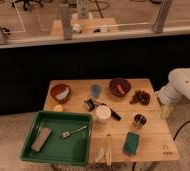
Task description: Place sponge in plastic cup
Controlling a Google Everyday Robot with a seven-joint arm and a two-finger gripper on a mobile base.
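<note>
Approach step: gripper (166, 111), state not discernible, at worktop (153, 150) right edge; next, reach near sponge (132, 143) left of it

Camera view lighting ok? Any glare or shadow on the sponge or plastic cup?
Camera view: warm, even light on the table; no glare or hard shadow on the sponge or plastic cup. Black panel behind is unlit. Gripper at the table's right edge, shading neither.

Claw (166, 111) hangs at the tabletop's (155, 147) right edge. Metal cup (138, 121) stands nearest, to its left, and bare wood runs front-left to the sponge (132, 143). Farther left, bowl (119, 86) and white cup (103, 113) flank the plastic cup (95, 90).
</note>
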